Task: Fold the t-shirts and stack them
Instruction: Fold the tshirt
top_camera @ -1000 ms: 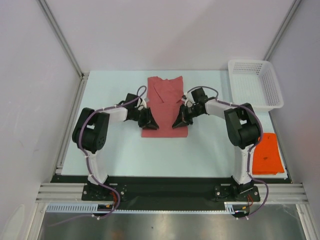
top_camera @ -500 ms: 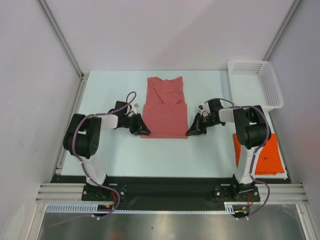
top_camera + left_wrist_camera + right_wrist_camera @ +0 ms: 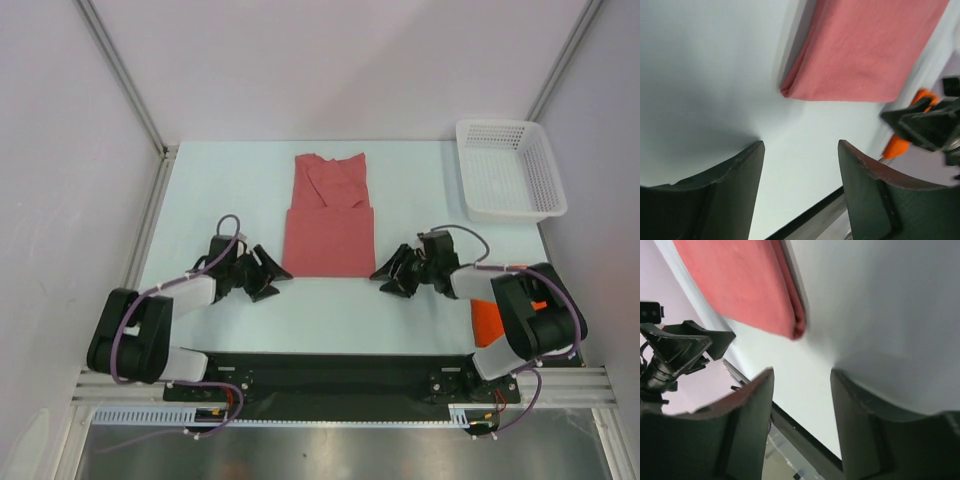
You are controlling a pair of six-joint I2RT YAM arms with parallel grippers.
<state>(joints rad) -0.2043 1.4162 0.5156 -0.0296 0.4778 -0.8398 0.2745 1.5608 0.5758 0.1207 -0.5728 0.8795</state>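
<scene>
The dusty pink-red t-shirt (image 3: 328, 215) lies flat at mid-table, its near half a doubled rectangle with a folded corner (image 3: 790, 91) towards my left arm. My left gripper (image 3: 275, 280) sits just off its near left corner, open and empty (image 3: 800, 145). My right gripper (image 3: 380, 280) mirrors it off the near right corner (image 3: 797, 330), jaws apart with only bare table between them (image 3: 801, 372). The orange t-shirt (image 3: 487, 318) lies at the near right, mostly hidden behind the right arm.
A white perforated basket (image 3: 510, 170) stands at the far right corner. White walls close in both sides. In each wrist view the other gripper (image 3: 925, 122) (image 3: 685, 345) shows across the shirt. The table's black near edge (image 3: 805, 425) is close.
Both grippers were shut on the pink-red shirt's near edge and spread it wide. They have since let go, opened, and drawn back towards the near edge.
</scene>
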